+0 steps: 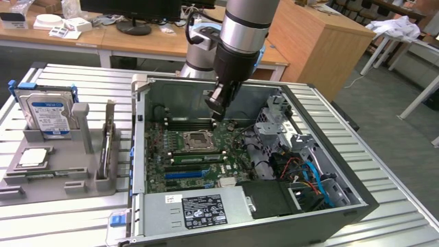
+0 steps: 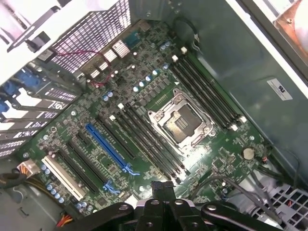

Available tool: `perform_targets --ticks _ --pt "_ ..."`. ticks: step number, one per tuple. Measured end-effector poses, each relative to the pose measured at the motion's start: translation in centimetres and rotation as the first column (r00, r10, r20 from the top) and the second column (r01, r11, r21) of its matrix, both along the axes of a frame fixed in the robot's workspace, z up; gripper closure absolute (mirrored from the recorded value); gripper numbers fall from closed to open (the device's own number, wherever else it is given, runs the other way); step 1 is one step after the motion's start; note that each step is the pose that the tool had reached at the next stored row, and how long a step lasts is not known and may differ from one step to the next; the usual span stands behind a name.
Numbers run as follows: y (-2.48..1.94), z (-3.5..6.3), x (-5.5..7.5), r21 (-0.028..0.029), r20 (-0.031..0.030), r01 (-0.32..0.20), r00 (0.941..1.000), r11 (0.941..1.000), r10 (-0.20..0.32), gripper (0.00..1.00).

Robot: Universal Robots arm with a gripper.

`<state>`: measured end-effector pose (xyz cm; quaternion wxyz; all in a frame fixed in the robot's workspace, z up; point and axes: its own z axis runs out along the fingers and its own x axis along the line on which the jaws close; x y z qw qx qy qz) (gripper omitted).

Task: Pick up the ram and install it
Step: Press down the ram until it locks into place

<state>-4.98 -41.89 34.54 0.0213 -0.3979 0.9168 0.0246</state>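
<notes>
Slatted metal table [image 1: 69,77] carries an open computer case [image 1: 357,206], with wooden desks behind. The gripper [image 1: 216,116] hangs inside the case, just above the memory slots [image 1: 188,123] on its own side of the CPU socket [image 1: 198,139]. In the wrist view its fingertips [image 2: 161,192] are drawn together and no green shows between them, so I read it as closed on nothing. The ram [image 1: 196,157] looks to be the green strip standing in the slots on the gripper's side of the socket; that reading is tentative, since the wrist view does not confirm it. Judgement: the pick-up is done and the stick is in a slot, with seating unverified. Any further contact calls for a square, vertical press on the stick's top edge and a check of both end latches.

Writing:
- The hard drive [image 1: 47,110], well off to the gripper's side, has a blue-white label, illegible.
- The power supply label [image 1: 203,211] is illegible.
- The white sticker [image 2: 279,89] on the case wall is illegible.
</notes>
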Motion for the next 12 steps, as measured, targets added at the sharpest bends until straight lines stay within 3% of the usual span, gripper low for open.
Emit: perform_targets --ticks 7,12 --pt "0.00 0.00 0.00 -0.0001 -0.0004 0.061 0.9982 0.9982 -0.061 0.89" --pt "0.00 0.00 0.00 -0.0001 -0.0010 0.122 0.9925 0.9925 -0.122 0.89"
